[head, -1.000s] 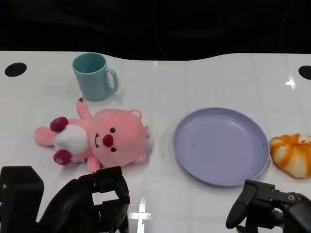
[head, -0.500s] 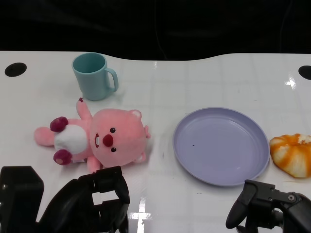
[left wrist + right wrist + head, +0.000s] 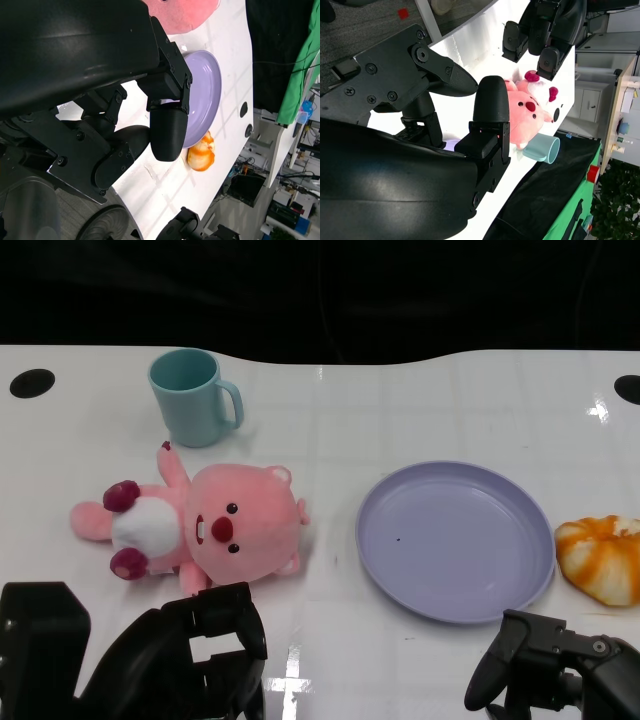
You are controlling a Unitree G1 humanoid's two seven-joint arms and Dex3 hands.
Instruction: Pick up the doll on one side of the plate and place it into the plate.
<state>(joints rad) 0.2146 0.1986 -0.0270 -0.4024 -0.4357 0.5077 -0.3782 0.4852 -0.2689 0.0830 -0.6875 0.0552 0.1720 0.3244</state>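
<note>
Pink doll (image 3: 205,530) with white belly and maroon paws. Lavender plate (image 3: 455,540), teal mug (image 3: 192,397), orange-and-white bun (image 3: 602,556), white desk (image 3: 420,400).

White table (image 3: 420,405) holds doll (image 3: 200,527), plate (image 3: 455,540), mug (image 3: 192,396) (teal), bun (image 3: 602,556).

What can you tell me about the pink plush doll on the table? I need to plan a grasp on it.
The pink plush doll is a soft, fuzzy animal lying on its back on the white table, head toward the round lilac plastic plate and apart from it. It has a big round head with small ears, black eyes, a red nose, a white belly and dark magenta paw tips. One arm reaches toward the teal plastic mug without touching it. The left robot hand hovers just short of it; nothing grips it.
</note>
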